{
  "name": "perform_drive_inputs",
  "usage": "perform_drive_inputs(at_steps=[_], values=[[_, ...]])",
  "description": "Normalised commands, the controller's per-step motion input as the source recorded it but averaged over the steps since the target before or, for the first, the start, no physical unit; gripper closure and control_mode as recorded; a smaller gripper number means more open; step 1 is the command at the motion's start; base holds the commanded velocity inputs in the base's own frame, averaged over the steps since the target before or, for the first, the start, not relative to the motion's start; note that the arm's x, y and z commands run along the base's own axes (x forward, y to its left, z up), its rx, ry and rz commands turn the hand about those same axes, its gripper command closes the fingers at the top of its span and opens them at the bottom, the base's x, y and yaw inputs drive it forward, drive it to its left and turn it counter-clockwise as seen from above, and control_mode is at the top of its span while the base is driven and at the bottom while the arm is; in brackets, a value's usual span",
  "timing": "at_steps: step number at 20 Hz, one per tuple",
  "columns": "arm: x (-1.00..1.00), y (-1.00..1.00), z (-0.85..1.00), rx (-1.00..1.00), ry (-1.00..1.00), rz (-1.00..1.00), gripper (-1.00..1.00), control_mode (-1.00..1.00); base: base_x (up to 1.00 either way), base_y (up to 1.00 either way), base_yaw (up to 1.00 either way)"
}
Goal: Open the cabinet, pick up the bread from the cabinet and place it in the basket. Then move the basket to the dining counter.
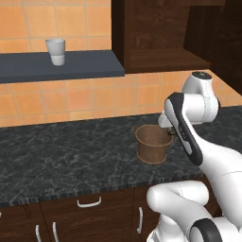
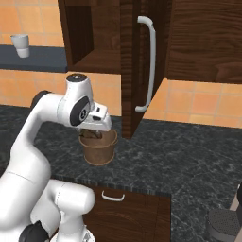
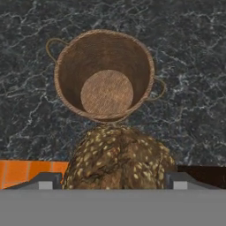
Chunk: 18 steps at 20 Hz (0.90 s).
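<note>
Basket (image 3: 104,73) brown and woven, bread (image 3: 117,159) dark brown flecked with pale seeds, counter (image 1: 66,151) black with grey-white veining, wall tiles (image 1: 71,99) orange, cabinet (image 2: 142,42) dark brown wood with silver handle (image 2: 150,61), cup (image 1: 56,51) white.

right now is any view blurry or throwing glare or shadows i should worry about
Hand view: sharp, the seeded brown bread in the claw close and large, the round brown woven basket crisp. Both base views: even flat light, no glare; the black speckled counter looks slightly soft.

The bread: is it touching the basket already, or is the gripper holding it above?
Apart. In the hand view the bread sits between the fingers, with the basket empty below.
</note>
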Motion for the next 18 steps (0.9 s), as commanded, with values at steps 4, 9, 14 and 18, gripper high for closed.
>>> perform_drive_inputs(at_steps=[4,9,14,18], values=[[0.25,0.21,-0.43,0.0,0.01,0.0,1.0,-1.0,0.0,0.0,0.0],[0.38,0.12,-0.3,0.0,0.0,0.0,1.0,-1.0,0.0,0.0,0.0],[0.57,0.0,-0.28,0.0,0.01,-0.01,1.0,-1.0,0.0,0.0,0.0],[0.59,0.0,-0.25,0.0,0.04,-0.01,1.0,-1.0,0.0,0.0,0.0]])
